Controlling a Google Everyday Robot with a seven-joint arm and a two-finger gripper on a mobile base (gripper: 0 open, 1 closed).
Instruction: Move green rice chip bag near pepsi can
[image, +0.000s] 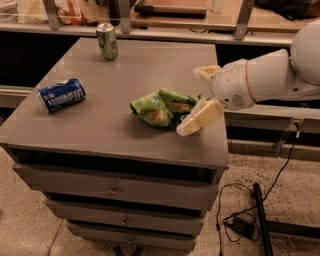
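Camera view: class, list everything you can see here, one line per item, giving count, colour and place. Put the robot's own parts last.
green rice chip bag: one, bright green, crumpled on the cabinet top, right of centre
pepsi can: one, blue, lying on its side near the left edge of the top
green can: one, green and silver, upright at the back of the top
drawer cabinet: one, grey, middle of the view, drawers below
cable: one, black, on the floor at lower right
arm: one, white, reaching in from the right
pincer: one, cream, open at the bag's right end
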